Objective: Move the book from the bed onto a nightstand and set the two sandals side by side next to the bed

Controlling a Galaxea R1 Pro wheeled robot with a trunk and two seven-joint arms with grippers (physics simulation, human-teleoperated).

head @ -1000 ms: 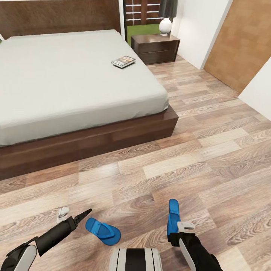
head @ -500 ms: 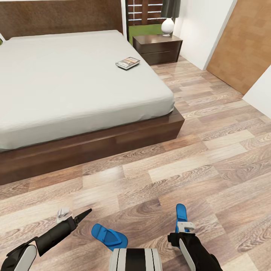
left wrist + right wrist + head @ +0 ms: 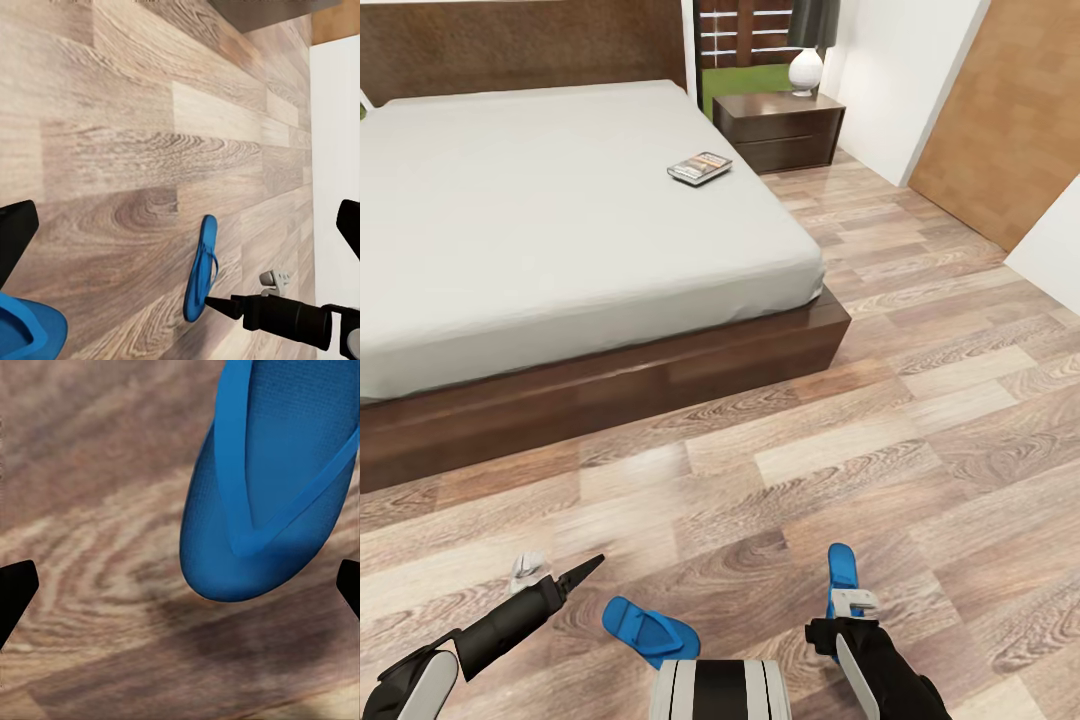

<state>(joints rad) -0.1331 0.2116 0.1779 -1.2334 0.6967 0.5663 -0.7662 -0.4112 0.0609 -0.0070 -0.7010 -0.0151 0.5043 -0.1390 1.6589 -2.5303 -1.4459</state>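
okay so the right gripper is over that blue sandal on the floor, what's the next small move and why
Probably move the base forward a little to bring the right gripper better over the sandal. In the right wrist view its jaws stand wide apart with the sandal's rounded end between them, lying flat on the floor, apart from the other sandal.

Both sandals (image 3: 650,630) (image 3: 842,570) were bright blue. The floor (image 3: 920,400) showed light brown wood-grain planks. The bed (image 3: 560,220) had a pale grey-white mattress on a dark brown frame. The book (image 3: 699,167) was dark grey with an orange band. The nightstand (image 3: 780,130) was glossy dark brown.
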